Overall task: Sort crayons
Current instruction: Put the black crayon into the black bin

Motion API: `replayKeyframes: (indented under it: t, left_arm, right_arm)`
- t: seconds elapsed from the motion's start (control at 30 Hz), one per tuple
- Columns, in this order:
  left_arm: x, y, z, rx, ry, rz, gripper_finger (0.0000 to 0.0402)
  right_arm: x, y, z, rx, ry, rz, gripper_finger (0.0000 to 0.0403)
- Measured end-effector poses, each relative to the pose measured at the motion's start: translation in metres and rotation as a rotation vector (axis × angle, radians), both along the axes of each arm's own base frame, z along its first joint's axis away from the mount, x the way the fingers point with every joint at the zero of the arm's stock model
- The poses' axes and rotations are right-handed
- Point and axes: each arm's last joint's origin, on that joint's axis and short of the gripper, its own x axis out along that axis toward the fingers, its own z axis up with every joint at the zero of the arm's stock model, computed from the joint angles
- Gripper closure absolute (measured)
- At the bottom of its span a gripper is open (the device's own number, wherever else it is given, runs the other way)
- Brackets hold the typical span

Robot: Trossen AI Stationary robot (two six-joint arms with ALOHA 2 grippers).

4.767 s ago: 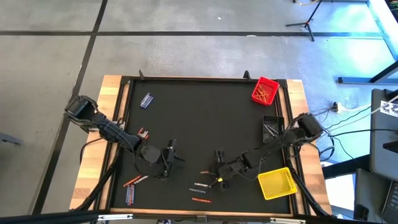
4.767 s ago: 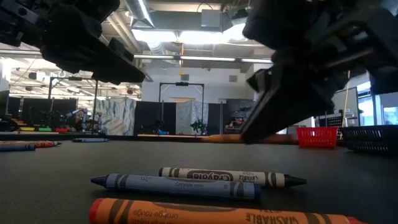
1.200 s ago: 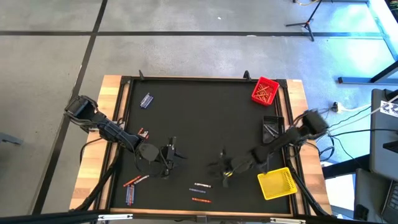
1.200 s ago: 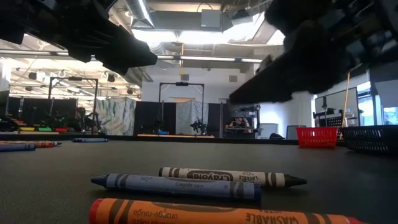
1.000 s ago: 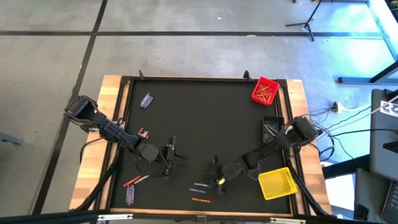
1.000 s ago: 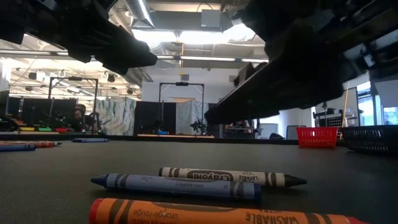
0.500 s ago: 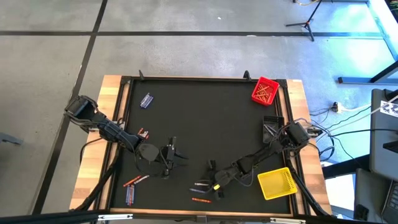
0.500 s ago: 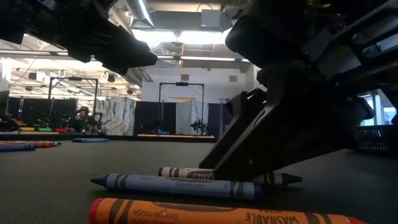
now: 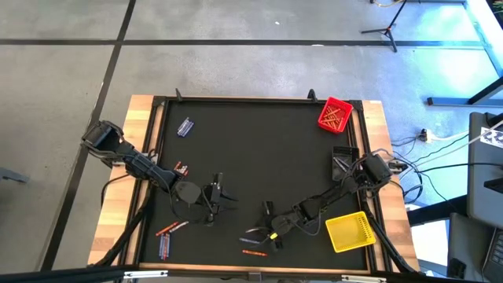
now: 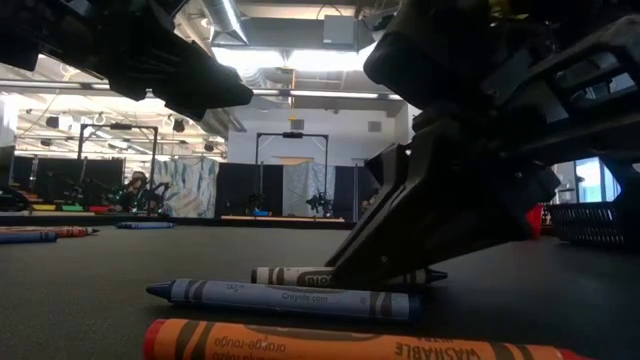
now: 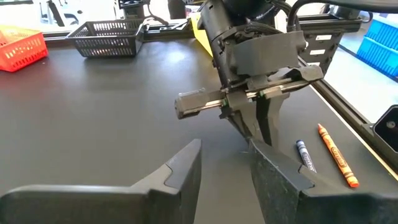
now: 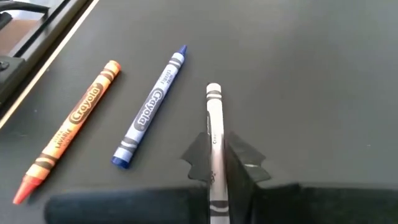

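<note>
Three crayons lie side by side near the table's front middle: a grey one (image 12: 214, 118), a blue one (image 12: 151, 109) and an orange one (image 12: 68, 137). My right gripper (image 9: 259, 233) is down at the mat, shut on the grey crayon (image 10: 300, 276). The blue crayon (image 10: 285, 297) and the orange crayon (image 10: 350, 342) lie flat and untouched, nearer the front edge. My left gripper (image 9: 217, 200) hovers open left of centre, holding nothing; its fingers (image 11: 186, 168) point toward the right gripper. My right gripper pinches the grey crayon's middle (image 12: 214, 140) between its two fingers. They slant down from the table's right side and lie along the crayon. Its flat end (image 12: 213, 90) sticks out ahead of the fingers. The crayon lies low on the mat (image 10: 290, 277).
A red bin (image 9: 335, 115) holding crayons stands at the far right corner, a black bin (image 9: 343, 161) at the right edge and a yellow bin (image 9: 349, 232) at the near right. More crayons lie at the left (image 9: 170, 229) (image 9: 180, 168) and far left (image 9: 185, 126).
My right gripper has moved toward the table's left and near edge, come down to the mat and taken hold of the grey crayon. The crayon's pointed end has shifted a little along the mat.
</note>
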Motion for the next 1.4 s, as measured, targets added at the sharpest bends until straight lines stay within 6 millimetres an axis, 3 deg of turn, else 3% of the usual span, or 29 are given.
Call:
replayKeyframes:
  t: [0.13, 0.3, 0.57, 1.4]
  left_arm:
    - [0.0, 0.0, 0.0, -0.001, -0.001, 0.0, 0.0276]
    - [0.0, 0.0, 0.0, -0.001, -0.002, 0.0, 0.0276]
    - [0.0, 0.0, 0.0, -0.001, -0.002, 0.0, 0.0276]
    - [0.0, 0.0, 0.0, -0.001, -0.002, 0.0, 0.0276]
  right_arm:
    - [0.0, 0.0, 0.0, -0.023, -0.007, 0.02, 0.0391]
    - [0.0, 0.0, 0.001, -0.026, -0.009, 0.022, 0.037]
    - [-0.004, -0.002, 0.012, -0.05, -0.005, 0.037, 0.0392]
    - [-0.042, -0.027, 0.102, -0.165, 0.051, -0.046, 0.0374]
